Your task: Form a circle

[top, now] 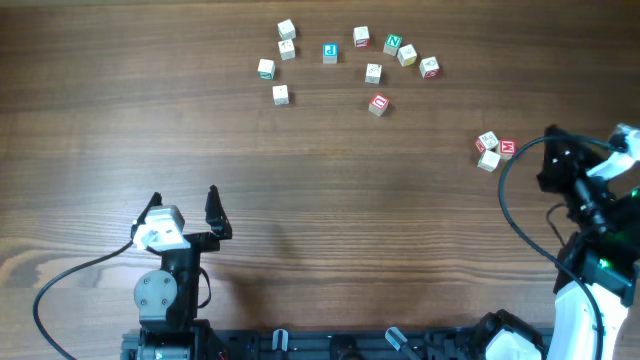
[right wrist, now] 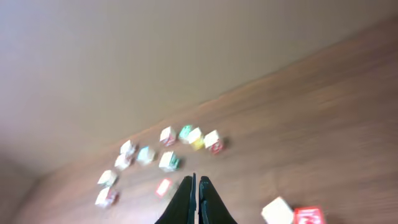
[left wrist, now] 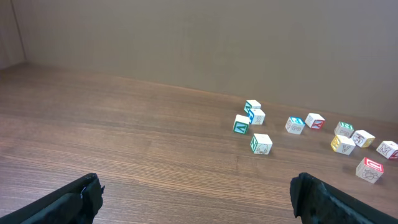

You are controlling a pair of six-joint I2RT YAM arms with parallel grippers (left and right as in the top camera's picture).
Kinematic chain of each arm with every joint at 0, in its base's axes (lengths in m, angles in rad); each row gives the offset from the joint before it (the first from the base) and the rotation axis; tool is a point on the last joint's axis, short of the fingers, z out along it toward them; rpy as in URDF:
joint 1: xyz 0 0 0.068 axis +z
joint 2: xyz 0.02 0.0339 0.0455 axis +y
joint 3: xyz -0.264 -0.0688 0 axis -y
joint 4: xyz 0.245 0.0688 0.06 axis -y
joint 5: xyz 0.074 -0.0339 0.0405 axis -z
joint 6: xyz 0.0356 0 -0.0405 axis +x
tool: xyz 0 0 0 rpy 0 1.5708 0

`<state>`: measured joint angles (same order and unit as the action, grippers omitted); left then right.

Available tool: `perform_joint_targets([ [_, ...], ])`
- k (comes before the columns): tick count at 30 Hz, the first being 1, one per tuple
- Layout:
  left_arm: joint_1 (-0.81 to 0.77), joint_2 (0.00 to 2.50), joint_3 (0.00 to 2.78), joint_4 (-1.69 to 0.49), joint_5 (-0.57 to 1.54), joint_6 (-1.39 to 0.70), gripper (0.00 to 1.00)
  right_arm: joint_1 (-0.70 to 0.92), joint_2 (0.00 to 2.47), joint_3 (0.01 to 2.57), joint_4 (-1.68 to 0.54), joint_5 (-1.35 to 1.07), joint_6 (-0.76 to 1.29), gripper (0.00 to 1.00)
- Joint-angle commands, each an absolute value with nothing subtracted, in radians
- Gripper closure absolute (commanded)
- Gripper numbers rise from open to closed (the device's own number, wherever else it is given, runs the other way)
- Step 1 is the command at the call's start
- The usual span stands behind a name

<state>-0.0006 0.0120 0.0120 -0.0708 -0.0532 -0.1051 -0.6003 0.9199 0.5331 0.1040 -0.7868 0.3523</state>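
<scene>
Right gripper (right wrist: 198,182) first: its two black fingers are pressed flat together with nothing between them, nose out over the wooden table (top: 320,220). The wrist view is blurred, but the closed tip is plain enough. Just off that tip at 5 o'clock sit a white block (top: 489,160) and a red-faced block (top: 508,148), and overhead shows them touching a third cube (top: 487,141) in a tight clump at 3 o'clock on the table, at 9 o'clock from the right arm. Across to the left gripper (top: 184,198): fingers spread wide, empty, parked at 7 o'clock on the table and well apart from every cube. Now the main group of letter blocks at 12 o'clock, eleven of them in a loose arc. On its left flank, four white cubes run from the top one (top: 287,29) down to the lowest (top: 281,95). A blue-lettered block (top: 330,52) sits alone at the crown. The right flank bunches up, with a green block (top: 392,44) just beside its neighbours. A red block (top: 378,104) lies at 5 o'clock of the group. The arc stands open at 6 o'clock.
</scene>
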Motion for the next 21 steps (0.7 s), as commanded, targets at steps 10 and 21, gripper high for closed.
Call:
perform_joint_targets([
  [10,0.006,0.003,0.006,-0.07,-0.041,-0.082,0.0,-0.575,0.86,0.577,-0.345,-0.794,0.187,0.95],
  [21,0.006,0.003,0.006,-0.07,-0.041,-0.082,0.0,-0.55,0.627,0.635,-0.84,-0.613,0.27,0.0],
])
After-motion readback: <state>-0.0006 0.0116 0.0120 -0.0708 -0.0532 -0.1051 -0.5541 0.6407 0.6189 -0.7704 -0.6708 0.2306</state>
